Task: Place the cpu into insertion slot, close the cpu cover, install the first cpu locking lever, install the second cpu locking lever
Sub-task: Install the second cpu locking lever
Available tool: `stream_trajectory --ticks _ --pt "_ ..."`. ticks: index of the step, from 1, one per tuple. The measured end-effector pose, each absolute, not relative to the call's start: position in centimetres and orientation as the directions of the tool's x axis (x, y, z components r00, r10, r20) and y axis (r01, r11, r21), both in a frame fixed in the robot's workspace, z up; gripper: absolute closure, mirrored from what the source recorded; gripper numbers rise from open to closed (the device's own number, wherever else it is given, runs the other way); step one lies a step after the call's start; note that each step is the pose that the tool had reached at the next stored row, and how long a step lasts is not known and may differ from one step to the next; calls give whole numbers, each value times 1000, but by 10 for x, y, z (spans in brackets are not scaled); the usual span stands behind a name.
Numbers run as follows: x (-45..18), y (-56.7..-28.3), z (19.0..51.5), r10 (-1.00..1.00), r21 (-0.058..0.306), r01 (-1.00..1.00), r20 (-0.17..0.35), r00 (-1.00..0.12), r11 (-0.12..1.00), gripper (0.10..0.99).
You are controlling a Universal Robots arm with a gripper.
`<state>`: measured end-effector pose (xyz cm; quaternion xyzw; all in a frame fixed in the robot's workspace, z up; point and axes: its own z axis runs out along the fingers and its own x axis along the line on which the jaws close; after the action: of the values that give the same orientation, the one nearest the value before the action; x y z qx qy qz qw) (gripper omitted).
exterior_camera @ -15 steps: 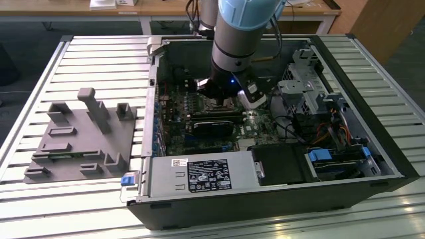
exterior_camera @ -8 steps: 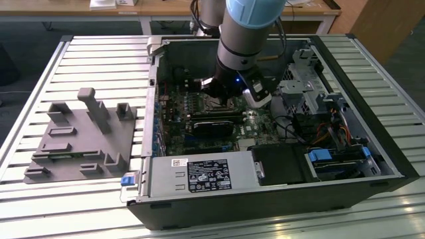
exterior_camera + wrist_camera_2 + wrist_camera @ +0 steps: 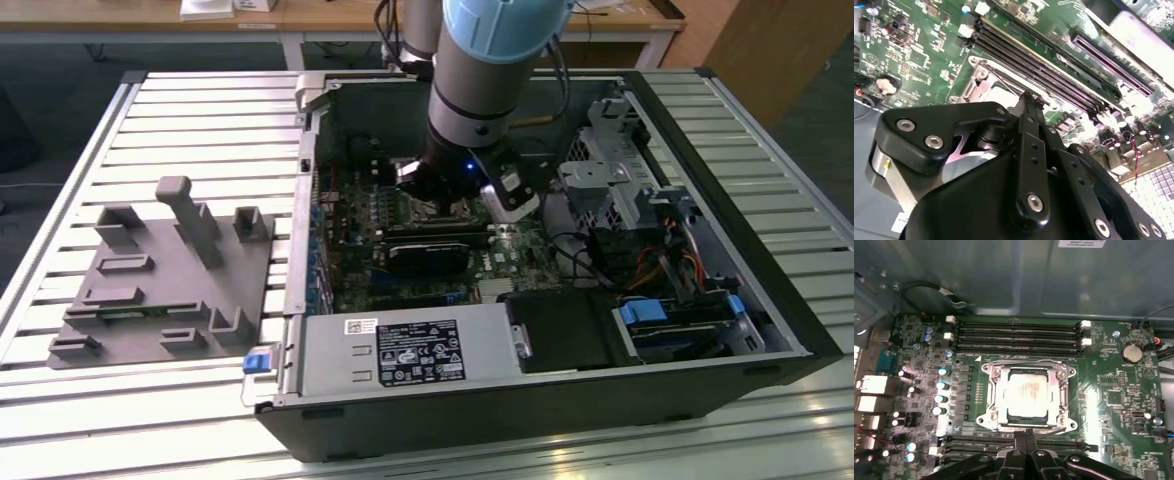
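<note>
The hand (image 3: 1026, 436) is pressed shut, nothing held, touching the lever (image 3: 1054, 430) beside the cover (image 3: 1027, 396); a slip could spring it loose.

The place looked like a robotics lab or test workshop set up for computer assembly. An open desktop computer case (image 3: 534, 300) lay on its side on a slatted aluminium table (image 3: 200, 130), its motherboard (image 3: 1114, 385) exposed. Beside it, on the exterior view's left, sat a grey moulded fixture (image 3: 160, 280) with upright posts and pockets for parts. A pale blue and grey robot arm (image 3: 481, 70) reached down into the case. Behind the table stood wooden desks (image 3: 334, 15) with papers on a dark floor (image 3: 54, 70).
</note>
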<state>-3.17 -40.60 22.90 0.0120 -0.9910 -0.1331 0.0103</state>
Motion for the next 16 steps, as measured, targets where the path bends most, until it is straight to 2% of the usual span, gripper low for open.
stream_trajectory --ticks 16 --pt "-35 -406 229 -27 264 -21 17 -999 964 980"
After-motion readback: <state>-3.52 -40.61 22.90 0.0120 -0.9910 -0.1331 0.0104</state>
